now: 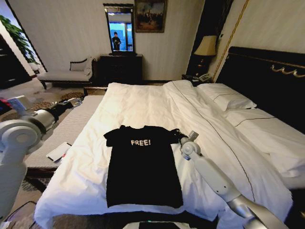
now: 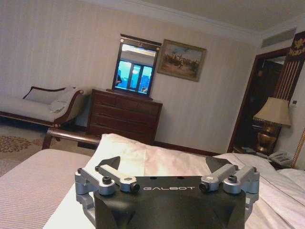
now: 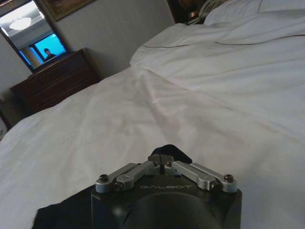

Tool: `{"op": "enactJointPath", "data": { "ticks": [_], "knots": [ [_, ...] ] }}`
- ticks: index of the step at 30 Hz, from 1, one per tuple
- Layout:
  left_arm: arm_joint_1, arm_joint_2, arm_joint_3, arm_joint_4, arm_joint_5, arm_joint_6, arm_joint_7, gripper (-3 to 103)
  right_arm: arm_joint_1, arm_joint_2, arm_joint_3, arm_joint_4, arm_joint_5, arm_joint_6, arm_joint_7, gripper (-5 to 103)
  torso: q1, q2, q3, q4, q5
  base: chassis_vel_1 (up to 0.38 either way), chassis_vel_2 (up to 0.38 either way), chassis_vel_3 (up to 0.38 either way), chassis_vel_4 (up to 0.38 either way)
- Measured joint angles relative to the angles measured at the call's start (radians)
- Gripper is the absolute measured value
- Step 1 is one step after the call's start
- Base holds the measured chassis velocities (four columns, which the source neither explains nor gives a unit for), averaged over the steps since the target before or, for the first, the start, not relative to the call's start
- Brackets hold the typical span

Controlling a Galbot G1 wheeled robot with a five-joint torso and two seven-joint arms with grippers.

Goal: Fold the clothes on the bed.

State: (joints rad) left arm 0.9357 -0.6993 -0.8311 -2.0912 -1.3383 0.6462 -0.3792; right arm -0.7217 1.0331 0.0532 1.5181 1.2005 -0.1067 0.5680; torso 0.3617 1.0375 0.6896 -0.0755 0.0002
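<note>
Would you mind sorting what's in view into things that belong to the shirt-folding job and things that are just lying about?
Part of the job:
- black T-shirt, flat on the bed
- right gripper, shut on the shirt's sleeve
- left gripper, open, off beside the bed

Just lying about:
- pillows
- bench alongside the bed
- chaise
- dresser
- lamp

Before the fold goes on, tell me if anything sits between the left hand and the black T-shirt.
Nothing visible blocks it. The left hand is raised, open, over the bed's left edge, with bare white duvet between it and the T-shirt. The right hand is shut on the shirt's right sleeve.
</note>
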Motion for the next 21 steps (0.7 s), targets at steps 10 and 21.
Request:
{"op": "enactJointPath", "data": {
  "ticks": [10, 21],
  "knots": [
    [0.012, -0.024, 0.016, 0.008, 0.020, -0.001, 0.001, 100, -0.034, 0.000, 0.012, -0.028, -0.060, -0.001, -0.012, 0, 0.000, 0.000, 0.000, -0.0001, 0.0001, 0.000, 0.000, 0.000, 0.000],
    [0.052, -0.122, 0.077, 0.129, 0.066, -0.001, -0.001, 100, -0.075, -0.019, 0.086, 0.055, -0.160, 0.001, 0.073, 37, 0.000, 0.000, 0.000, -0.0001, -0.0003, 0.000, 0.000, 0.000, 0.000]
  ]
}}
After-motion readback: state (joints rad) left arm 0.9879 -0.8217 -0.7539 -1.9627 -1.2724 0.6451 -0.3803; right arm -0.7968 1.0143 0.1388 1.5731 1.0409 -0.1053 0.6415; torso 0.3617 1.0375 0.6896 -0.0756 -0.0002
